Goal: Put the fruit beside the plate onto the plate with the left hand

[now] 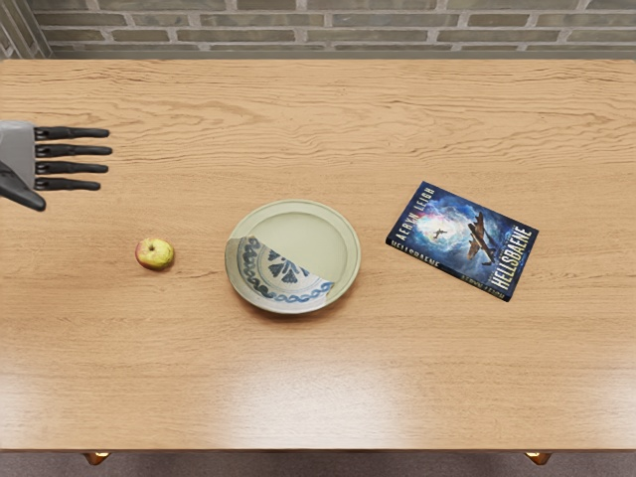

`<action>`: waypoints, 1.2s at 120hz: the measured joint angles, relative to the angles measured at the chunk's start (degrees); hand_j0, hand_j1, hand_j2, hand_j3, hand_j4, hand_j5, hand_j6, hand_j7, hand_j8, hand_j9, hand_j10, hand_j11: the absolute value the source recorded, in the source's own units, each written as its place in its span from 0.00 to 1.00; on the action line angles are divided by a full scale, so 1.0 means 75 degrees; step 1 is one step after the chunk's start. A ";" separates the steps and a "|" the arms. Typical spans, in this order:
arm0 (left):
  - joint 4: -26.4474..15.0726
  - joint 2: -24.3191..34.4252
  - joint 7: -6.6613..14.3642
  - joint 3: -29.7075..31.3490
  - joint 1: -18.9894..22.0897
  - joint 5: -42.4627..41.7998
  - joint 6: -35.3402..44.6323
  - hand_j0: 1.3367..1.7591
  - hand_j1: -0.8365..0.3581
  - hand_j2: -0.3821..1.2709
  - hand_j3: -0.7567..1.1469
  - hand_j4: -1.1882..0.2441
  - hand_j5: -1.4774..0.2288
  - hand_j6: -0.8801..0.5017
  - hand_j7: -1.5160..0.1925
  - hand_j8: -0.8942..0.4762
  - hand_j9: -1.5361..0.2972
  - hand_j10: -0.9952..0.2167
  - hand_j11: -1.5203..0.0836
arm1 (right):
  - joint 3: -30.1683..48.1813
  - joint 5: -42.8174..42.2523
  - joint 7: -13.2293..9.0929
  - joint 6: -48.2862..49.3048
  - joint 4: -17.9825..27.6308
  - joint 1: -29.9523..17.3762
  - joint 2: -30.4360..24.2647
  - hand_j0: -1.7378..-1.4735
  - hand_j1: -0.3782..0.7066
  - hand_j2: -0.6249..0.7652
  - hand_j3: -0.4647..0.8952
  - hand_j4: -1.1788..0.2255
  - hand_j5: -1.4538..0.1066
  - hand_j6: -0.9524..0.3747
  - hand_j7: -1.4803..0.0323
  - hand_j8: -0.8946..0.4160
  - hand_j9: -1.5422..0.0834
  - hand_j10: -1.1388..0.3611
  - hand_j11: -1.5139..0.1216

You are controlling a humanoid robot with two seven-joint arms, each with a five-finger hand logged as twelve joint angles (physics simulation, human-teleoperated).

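the left hand (45, 164), fingers extended and released, is hovering at the table's (328, 397) left edge. the apple (155, 253) is lying left of the plate (338, 234), apart from it; likely small, light, firm, smooth-skinned, suiting a fingertip grasp around its sides.

The small yellow-green apple (154, 253) is blushed red; the round cream ceramic plate (323, 234) bears a blue floral motif; the dark-blue paperback book (462, 239) shows pale swirling clouds.
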 joint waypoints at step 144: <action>-0.2730 -0.1608 0.0003 0.2714 -0.3632 0.6387 0.3570 0.76 0.98 0.23 0.40 0.82 0.86 0.62 0.88 0.64 0.83 0.81 0.94 | -0.0006 0.0012 0.0000 0.0000 -0.0012 0.0000 0.0000 0.30 0.04 0.45 0.34 0.83 0.92 0.71 0.97 0.67 0.94 0.75 0.91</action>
